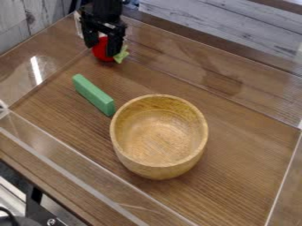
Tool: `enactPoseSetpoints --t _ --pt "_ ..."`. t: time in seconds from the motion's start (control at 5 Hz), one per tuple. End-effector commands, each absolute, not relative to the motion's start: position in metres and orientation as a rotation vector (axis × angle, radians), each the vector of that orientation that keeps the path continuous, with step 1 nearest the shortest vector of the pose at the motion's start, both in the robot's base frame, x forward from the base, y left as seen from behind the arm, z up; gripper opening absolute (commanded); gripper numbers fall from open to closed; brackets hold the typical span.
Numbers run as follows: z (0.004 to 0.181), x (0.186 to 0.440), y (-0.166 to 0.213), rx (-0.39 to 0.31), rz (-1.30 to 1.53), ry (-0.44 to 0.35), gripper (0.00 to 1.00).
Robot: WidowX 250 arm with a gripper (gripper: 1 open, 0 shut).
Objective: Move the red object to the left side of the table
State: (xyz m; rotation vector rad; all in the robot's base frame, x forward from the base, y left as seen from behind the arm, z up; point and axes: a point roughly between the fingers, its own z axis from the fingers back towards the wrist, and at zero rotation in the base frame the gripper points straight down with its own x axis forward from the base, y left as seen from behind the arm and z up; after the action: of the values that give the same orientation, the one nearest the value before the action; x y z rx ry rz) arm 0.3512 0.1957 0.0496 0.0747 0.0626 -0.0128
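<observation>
While vertical, fingers [88, 37] astride red object [108, 50]

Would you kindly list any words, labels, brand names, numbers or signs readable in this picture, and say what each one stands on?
None: no readable text anywhere in this view.
The gripper, red object, green block, wooden bowl and table all show plain surfaces, with no label, number or sign.
</observation>
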Motion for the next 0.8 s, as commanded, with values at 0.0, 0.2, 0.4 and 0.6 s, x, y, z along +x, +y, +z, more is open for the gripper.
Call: enactPoseSetpoints --t 0.0,0.2,0.4,0.6 --pt "0.089 0.351 0.202 0.106 -0.021 -0.030 1.00" --pt "0.107 0.343 0.210 0.091 0.005 -0.034 1.00" --pt "0.128 0.336 0.216 0.075 0.034 -0.042 1.00" --pt "0.144 0.335 0.196 0.067 0.041 -0.058 1.00"
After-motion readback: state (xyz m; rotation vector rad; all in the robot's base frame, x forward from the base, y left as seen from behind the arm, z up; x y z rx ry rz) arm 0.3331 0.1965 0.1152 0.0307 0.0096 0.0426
